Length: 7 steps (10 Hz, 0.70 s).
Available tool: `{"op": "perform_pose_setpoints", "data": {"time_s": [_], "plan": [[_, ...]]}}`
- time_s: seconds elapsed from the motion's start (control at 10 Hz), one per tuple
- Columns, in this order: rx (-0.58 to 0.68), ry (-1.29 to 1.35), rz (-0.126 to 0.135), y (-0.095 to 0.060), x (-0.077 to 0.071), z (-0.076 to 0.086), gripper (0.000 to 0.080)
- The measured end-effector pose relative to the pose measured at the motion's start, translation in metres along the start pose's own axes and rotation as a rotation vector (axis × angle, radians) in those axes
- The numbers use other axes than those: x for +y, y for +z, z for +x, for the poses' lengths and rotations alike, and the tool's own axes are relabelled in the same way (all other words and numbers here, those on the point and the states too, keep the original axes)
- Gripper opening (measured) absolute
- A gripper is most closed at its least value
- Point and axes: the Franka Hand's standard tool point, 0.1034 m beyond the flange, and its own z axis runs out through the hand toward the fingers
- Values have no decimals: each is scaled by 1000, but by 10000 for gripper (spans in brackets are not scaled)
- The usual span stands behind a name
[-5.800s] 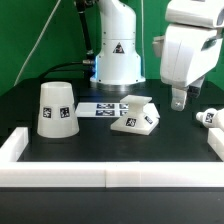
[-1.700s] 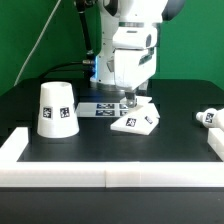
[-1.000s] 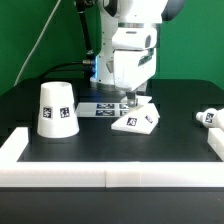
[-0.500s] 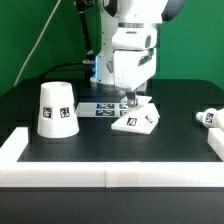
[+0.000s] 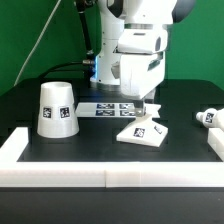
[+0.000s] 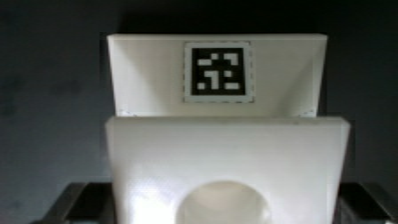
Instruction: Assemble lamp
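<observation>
The white lamp base (image 5: 141,130) is a waisted block with a square tag, right of the table's middle. My gripper (image 5: 146,106) reaches down onto its top and is shut on it. In the wrist view the base (image 6: 217,110) fills the picture, with its socket hole close to the camera, and my gripper (image 6: 221,205) has a dark finger (image 6: 80,200) on each side of it. The tapered shade (image 5: 57,107) stands mouth down at the exterior view's left. The small bulb (image 5: 210,117) lies at the exterior view's right edge.
The marker board (image 5: 105,108) lies flat behind the base, in front of the white robot pedestal (image 5: 110,62). A low white wall (image 5: 100,177) runs along the front, with corner pieces at the left (image 5: 14,145) and right (image 5: 216,143).
The base has shifted forward and toward the exterior view's right and has turned, with my gripper moving along with it. The shade and bulb have not moved.
</observation>
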Motion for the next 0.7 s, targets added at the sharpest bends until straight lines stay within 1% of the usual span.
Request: {"op": "perform_pose_setpoints", "data": {"time_s": [0.1, 0.4, 0.6, 0.7], "plan": [[7, -2, -7, 0, 7, 7, 535], [9, 163, -5, 0, 6, 6, 535], [17, 378, 0, 0, 4, 10, 535], [21, 539, 4, 1, 1, 20, 535]]}}
